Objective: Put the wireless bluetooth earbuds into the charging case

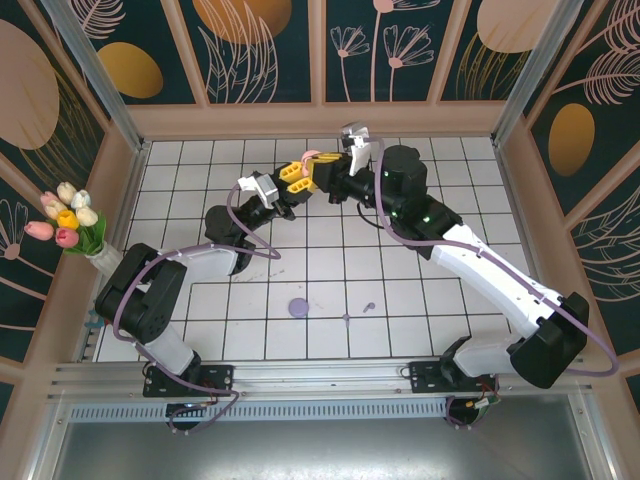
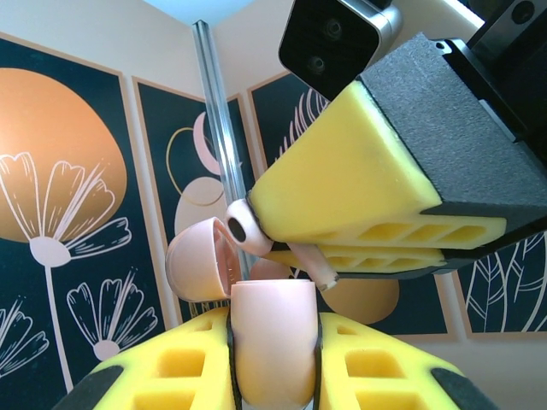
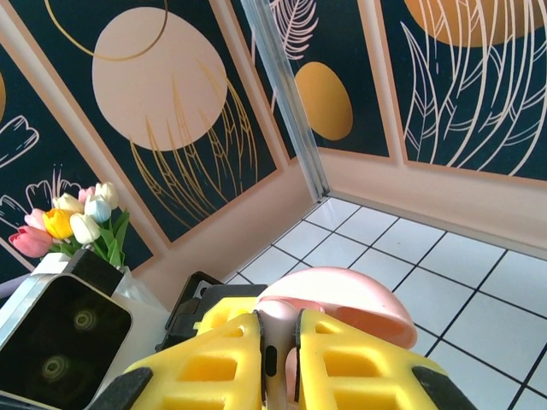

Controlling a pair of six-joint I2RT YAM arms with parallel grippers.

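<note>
Inspector: Table [image 1: 250,330], then left gripper [image 2: 273,331]?
Clerk: White tiles. Above their far middle, the left gripper clamps the pink charging case [image 2: 273,363], lid open.
Inspector: Right gripper [image 3: 280,346]?
Clerk: It pinches a pink earbud [image 2: 246,227], just beside the case mouth. Two purple earbuds [image 1: 368,306] lie on near tiles.

You are looking at a robot test cell in a lab. The tabletop [image 1: 200,200] is a white board with a grid drawn like tiles, and low pink walls [image 1: 320,120] close it at the far, left and right edges. Above them stand printed panels [image 1: 250,50] with flowers, held between aluminium posts [image 1: 95,75]. Two arms [image 1: 490,270] are bolted to a metal rail [image 1: 320,378] at the near edge. Tulips [image 1: 68,218] stand at the left edge.
</note>
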